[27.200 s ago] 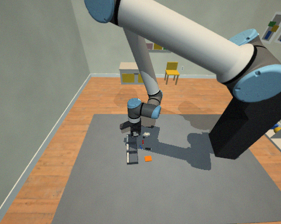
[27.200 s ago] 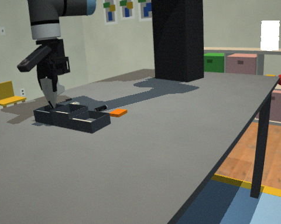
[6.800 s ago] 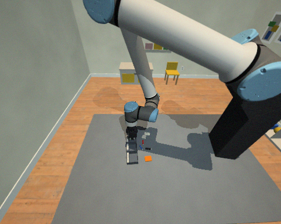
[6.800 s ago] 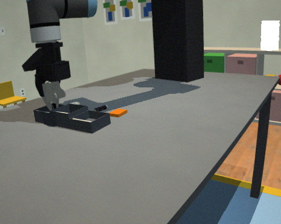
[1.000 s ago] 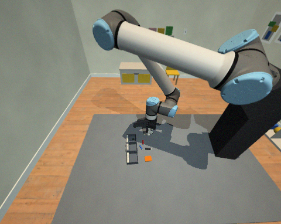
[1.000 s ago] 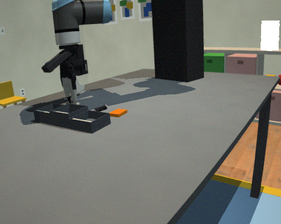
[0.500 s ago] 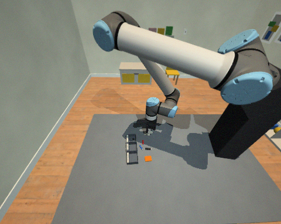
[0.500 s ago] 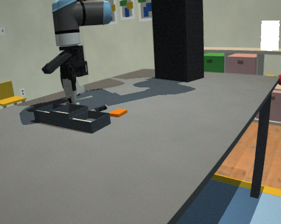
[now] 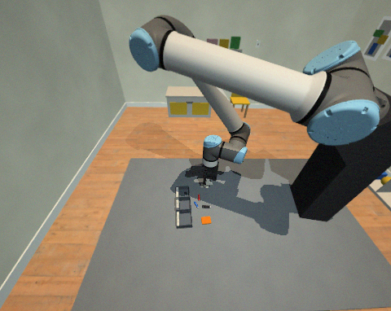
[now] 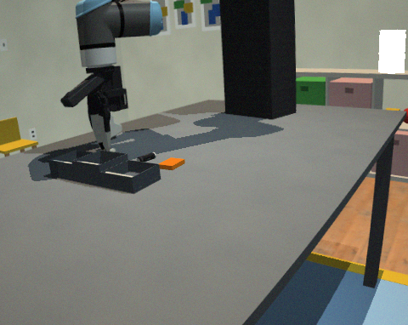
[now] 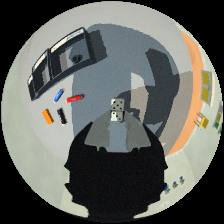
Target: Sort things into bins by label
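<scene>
My gripper (image 9: 204, 185) (image 10: 107, 148) (image 11: 117, 110) points down at the table behind the bins' far end, its fingertips closed in on both sides of a pale die (image 11: 117, 104) with dark pips. A row of three dark bins (image 9: 184, 226) (image 10: 116, 180) stands upright; their white label strips are unreadable here. A small dark round thing (image 9: 186, 194) (image 11: 76, 59) lies in the bin nearest my gripper. Beside the bins lie a red cylinder (image 9: 199, 197) (image 11: 75, 98), a blue piece (image 9: 196, 204) (image 11: 58, 95), a black cylinder (image 9: 206, 207) (image 10: 146, 157) (image 11: 62, 116) and an orange block (image 9: 206, 220) (image 10: 172, 163) (image 11: 47, 116).
The arm's black pedestal (image 9: 318, 183) (image 10: 260, 59) stands at the right in the top view and at the back in the exterior view. The bin walls stand close to the loose things. The arm's shadow falls across the grey table (image 9: 151, 265) (image 10: 201, 238).
</scene>
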You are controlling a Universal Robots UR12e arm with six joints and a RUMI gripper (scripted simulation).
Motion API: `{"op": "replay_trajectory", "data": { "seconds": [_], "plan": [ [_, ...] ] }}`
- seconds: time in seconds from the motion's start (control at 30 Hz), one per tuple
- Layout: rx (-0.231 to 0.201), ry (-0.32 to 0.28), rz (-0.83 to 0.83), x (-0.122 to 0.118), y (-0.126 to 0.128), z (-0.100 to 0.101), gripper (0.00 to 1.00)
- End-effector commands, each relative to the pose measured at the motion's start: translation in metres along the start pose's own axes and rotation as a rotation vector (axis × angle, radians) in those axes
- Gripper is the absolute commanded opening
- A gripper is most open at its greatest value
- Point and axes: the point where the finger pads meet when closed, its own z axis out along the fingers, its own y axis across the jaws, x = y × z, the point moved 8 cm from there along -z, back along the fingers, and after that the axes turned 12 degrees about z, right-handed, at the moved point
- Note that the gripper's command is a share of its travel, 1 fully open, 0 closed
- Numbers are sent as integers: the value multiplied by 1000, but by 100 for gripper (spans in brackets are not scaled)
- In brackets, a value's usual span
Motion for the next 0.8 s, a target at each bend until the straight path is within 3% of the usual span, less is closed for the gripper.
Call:
{"op": "replay_trajectory", "data": {
  "seconds": [0.0,0.5,0.77],
  "plan": [
    [0,0,0,0,0,0,0],
    [0,0,0,0,0,0,0],
    [0,1,0,0,0,-27,0]
  ]
}}
